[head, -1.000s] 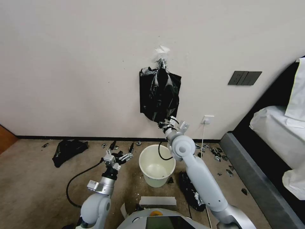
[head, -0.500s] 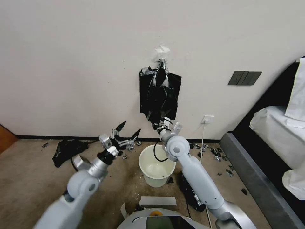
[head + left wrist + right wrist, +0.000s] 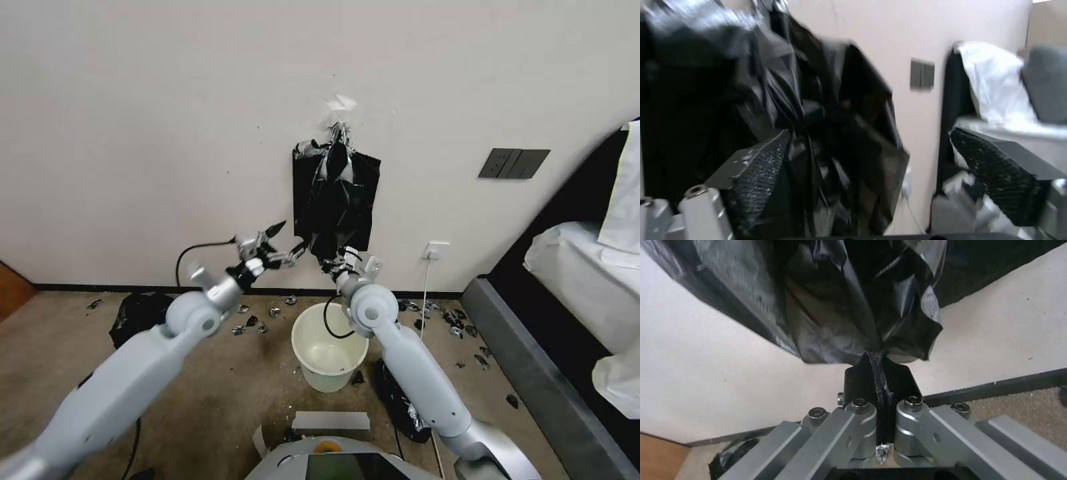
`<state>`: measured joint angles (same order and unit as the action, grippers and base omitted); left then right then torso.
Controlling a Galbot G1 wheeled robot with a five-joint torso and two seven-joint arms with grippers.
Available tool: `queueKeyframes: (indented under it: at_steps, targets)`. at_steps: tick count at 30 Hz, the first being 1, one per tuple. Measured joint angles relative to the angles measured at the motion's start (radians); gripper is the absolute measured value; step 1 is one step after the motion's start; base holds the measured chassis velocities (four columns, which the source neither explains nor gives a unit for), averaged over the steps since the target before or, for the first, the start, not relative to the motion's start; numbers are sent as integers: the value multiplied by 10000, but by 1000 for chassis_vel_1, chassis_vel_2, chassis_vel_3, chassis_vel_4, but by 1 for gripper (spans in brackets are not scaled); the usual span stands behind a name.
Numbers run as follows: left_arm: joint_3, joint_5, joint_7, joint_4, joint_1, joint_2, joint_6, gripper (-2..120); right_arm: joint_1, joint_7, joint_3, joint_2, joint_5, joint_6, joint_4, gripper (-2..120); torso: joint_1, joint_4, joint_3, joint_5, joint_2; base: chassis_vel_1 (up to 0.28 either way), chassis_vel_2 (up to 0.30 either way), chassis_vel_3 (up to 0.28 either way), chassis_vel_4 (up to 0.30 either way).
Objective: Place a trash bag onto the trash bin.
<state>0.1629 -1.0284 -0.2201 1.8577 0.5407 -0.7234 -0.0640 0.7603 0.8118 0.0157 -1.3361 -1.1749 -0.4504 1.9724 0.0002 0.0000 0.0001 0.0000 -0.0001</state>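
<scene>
No writing or brand reads on anything here. My left gripper [image 3: 287, 241] is raised at the wall with its fingers [image 3: 760, 166] spread wide — nothing held — just beside the left edge of the trash bag [image 3: 337, 200]. The bag hangs on the wall above the bin: thin, glossy black, creased, with silver tape at its top. My right gripper [image 3: 337, 261] has its fingers [image 3: 878, 380] pressed tight together on the bag's bottom corner. Below, on the carpet floor [image 3: 67, 373], stands the trash bin [image 3: 329, 347] — round, cream-white, unlined.
</scene>
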Motion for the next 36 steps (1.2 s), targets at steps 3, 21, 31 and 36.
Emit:
queueKeyframes:
  at_steps: [3,21,31,36]
  targets:
    - [479,282,6,-194,-580,14,41,83,0,-1,66,-5,-2,7,0,0,-1,0,0,1,0,0,0,0,0]
    - [2389,1238,2329,-153,-2564,-361,1524,52,260,-6,394,-14,4,37,198,0,-1,0,-1,0,0,0,0,0,0]
    - [3735,1174,3275,-179,-3601,-783,1825,53,305,-27,482,-35,25,48,209,0,-1,1,-1,1,0,0,0,0,0]
    - [4275,1058,3383,-285,-4094,-1123,1893,53,431,-35,708,3,27,51,291,0,-1,1,-1,2,0,0,0,0,0]
